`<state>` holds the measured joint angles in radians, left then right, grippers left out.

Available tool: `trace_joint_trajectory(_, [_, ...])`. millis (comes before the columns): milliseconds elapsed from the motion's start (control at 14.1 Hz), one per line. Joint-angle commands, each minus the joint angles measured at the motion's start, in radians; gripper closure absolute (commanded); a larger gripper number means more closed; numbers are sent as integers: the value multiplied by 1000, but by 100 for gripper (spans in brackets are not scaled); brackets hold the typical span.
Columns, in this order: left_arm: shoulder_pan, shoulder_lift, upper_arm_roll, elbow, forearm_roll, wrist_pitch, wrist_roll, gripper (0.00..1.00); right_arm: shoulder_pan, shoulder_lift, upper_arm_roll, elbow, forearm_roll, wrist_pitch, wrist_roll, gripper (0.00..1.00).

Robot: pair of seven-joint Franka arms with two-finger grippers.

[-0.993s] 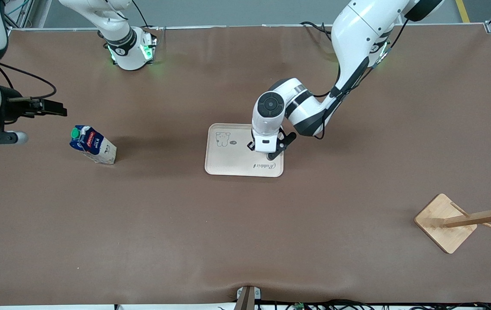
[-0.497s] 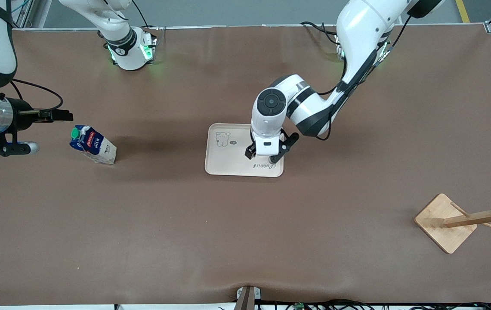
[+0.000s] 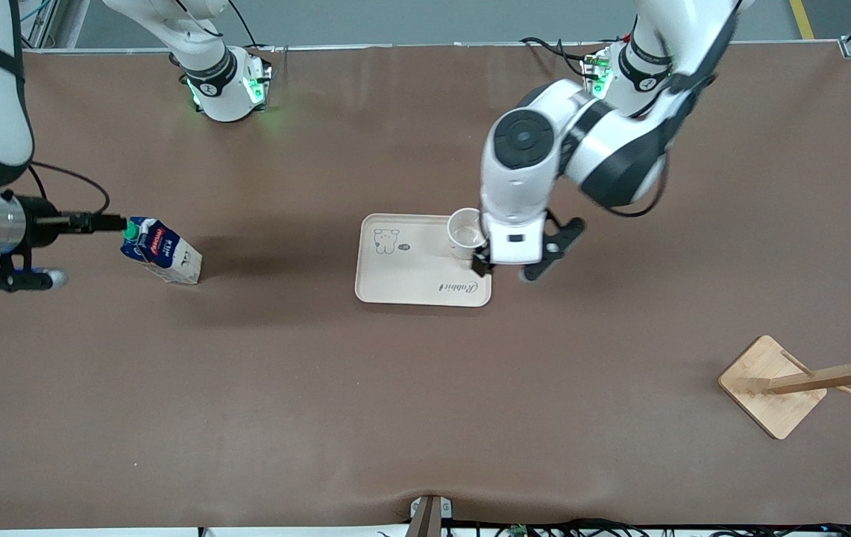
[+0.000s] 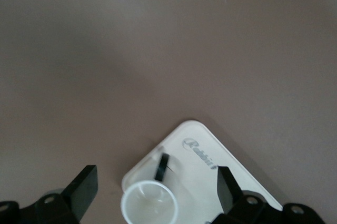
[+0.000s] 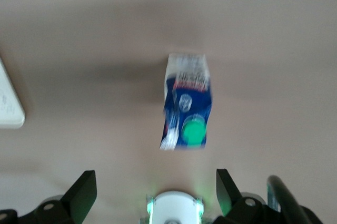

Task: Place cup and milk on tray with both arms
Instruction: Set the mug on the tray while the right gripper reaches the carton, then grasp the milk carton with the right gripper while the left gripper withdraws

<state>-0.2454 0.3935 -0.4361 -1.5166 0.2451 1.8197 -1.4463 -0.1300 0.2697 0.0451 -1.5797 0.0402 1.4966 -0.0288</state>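
Observation:
The cup point(image 3: 465, 231) stands upright on the tray point(image 3: 410, 283), at the corner nearest the left arm's base, with its black handle point(image 4: 162, 167) over the tray. My left gripper point(image 3: 512, 266) hangs open above that end of the tray, and the cup point(image 4: 149, 203) stands free between and below its fingers. The milk point(image 3: 162, 250) stands on the table toward the right arm's end. My right gripper point(image 3: 108, 221) is open, in the air well above the carton, still away from it, with nothing between its fingers point(image 5: 84, 190).
A bamboo rack point(image 3: 772, 384) lies near the left arm's end, closer to the front camera. The right arm's green-lit base point(image 3: 227, 86) stands at the table's edge. A tray corner point(image 5: 8, 108) shows in the right wrist view.
My left gripper opened, let go of the cup on the tray, rose and shifted toward the left arm's end. My right gripper moved closer to the milk.

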Motion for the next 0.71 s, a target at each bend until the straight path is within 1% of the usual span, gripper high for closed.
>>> trace_joint_trajectory(0, [70,-94,-1,-19,13,-78,171,0,-55,2,13,-78,-2,134,-9,0])
trace_joint_trajectory(142, [132,-140,-1,-19,3,-109,298,0,-75,-15,15,-161,0,151,-51,0])
trace_joint_trajectory(213, [164,-157,-4,-19,0,-123,363,0,-80,-30,15,-204,0,181,-51,0])
trace_joint_trajectory(426, [230,-192,-3,-17,0,-164,515,0,-85,-107,16,-354,3,327,-51,0])
trace_joint_trajectory(568, [282,-218,-4,-17,0,-171,616,0,-80,-150,16,-411,4,333,-51,0])
trace_joint_trajectory(639, [311,-232,-3,-17,0,-172,688,0,-79,-156,16,-422,4,335,-51,0])
